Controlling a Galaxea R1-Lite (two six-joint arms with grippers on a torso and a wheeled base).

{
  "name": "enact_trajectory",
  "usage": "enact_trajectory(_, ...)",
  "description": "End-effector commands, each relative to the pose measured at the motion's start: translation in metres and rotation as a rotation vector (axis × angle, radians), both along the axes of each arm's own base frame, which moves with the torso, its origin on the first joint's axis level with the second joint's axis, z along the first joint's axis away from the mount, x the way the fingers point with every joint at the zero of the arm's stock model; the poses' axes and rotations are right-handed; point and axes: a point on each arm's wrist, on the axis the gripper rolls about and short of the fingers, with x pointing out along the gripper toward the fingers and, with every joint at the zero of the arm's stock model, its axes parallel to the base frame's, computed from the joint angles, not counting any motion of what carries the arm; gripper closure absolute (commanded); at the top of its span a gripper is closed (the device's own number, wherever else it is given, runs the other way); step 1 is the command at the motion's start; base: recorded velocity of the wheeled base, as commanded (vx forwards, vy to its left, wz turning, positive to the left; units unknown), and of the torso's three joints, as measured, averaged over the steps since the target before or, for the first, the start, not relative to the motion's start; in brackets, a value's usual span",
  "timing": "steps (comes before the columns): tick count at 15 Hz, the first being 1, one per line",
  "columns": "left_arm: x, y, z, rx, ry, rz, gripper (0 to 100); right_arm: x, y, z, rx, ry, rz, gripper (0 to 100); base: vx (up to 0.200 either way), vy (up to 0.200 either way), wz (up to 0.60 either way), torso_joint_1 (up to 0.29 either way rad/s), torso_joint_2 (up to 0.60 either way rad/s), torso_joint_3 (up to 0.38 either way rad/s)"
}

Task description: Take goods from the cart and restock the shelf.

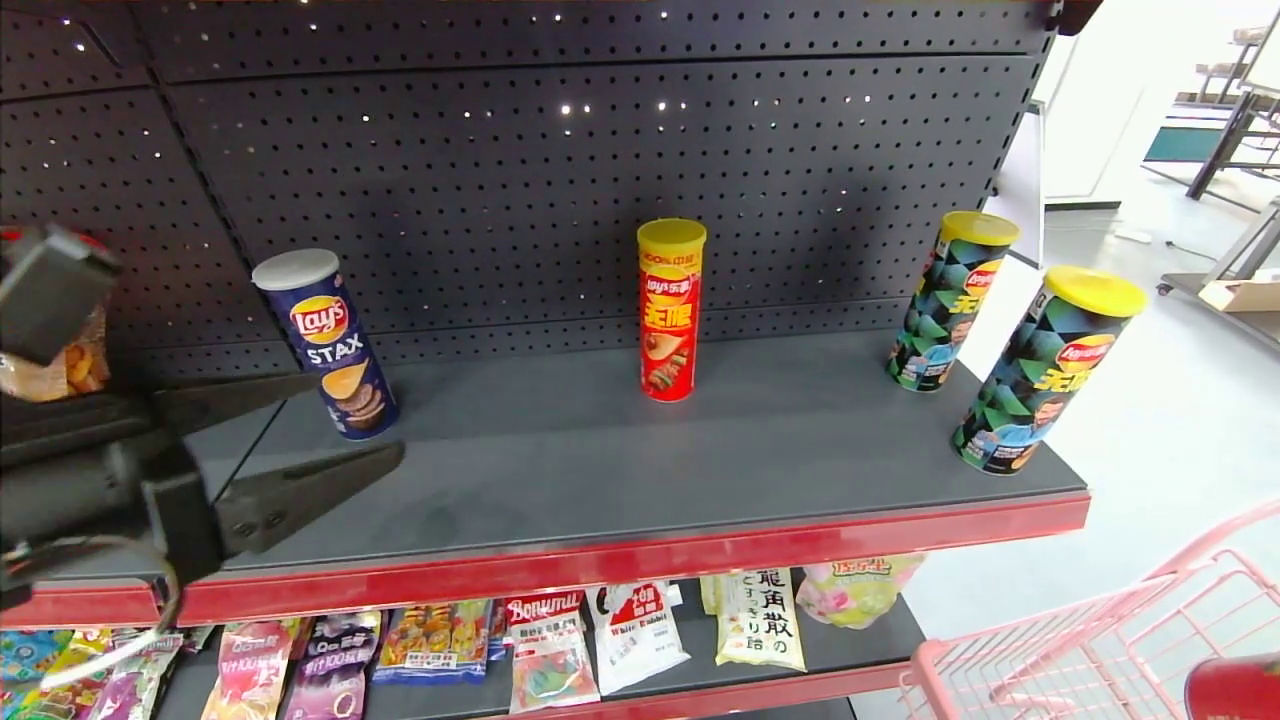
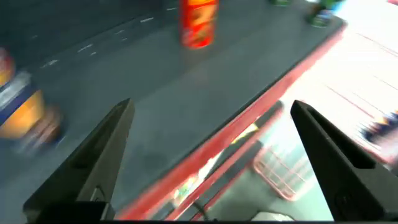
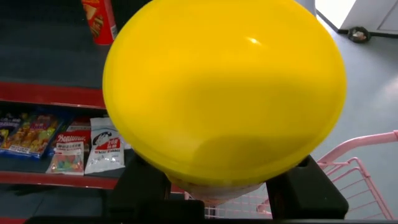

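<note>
The shelf [image 1: 600, 470] before your spread left gripper [image 2: 211, 104] holds four cans [image 1: 671, 310]; your right gripper [image 3: 217, 193] clamps a fifth can [image 3: 224, 87], unplaced.

The yellow-lidded can [image 3: 224, 87] hides its body under its own lid. The blue can [image 2: 25, 118] is blurred (and cut by the edge) in the left wrist view. The head view's corner crops a red object [image 1: 1235, 688].
</note>
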Motion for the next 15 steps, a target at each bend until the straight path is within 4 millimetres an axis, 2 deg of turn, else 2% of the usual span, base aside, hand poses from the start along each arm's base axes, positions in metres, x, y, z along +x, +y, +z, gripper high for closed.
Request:
enact_trajectory(1, 0.084, -0.046, -0.020, 0.044, 0.066, -0.190, 0, 0.004, 0.001, 0.001, 0.000, 0.025, 0.002, 100, 0.000, 0.000, 0.00, 0.000, 0.00, 0.000)
enact_trajectory(4, 0.126, -0.067, -0.039, 0.087, 0.025, -0.244, 0, 0.005, 0.001, 0.001, 0.000, 0.033, -0.001, 100, 0.000, 0.000, 0.00, 0.000, 0.00, 0.000)
enact_trajectory(6, 0.153, -0.080, -0.042, 0.078, 0.009, -0.275, 0, 0.005, 0.001, 0.001, 0.002, 0.032, -0.005, 100, 0.000, 0.000, 0.00, 0.000, 0.00, 0.000)
enact_trajectory(8, 0.195, -0.096, -0.040, 0.061, -0.070, -0.287, 0, 0.005, 0.001, 0.001, 0.001, 0.033, -0.006, 100, 0.000, 0.000, 0.00, 0.000, 0.00, 0.000)
enact_trajectory(9, 0.208, -0.101, -0.038, 0.062, -0.104, -0.289, 0, 0.005, 0.001, 0.000, 0.001, 0.036, -0.008, 100, 0.000, 0.000, 0.00, 0.000, 0.00, 0.000)
enact_trajectory(11, 0.223, -0.110, -0.034, 0.053, -0.142, -0.295, 0, 0.005, 0.001, 0.001, -0.001, 0.034, -0.008, 100, 0.000, 0.000, 0.00, 0.000, 0.00, 0.000)
enact_trajectory(15, 0.230, -0.114, -0.036, 0.053, -0.155, -0.300, 0, 0.005, 0.001, 0.001, 0.000, 0.033, -0.023, 100, 0.000, 0.000, 0.00, 0.000, 0.00, 0.000)
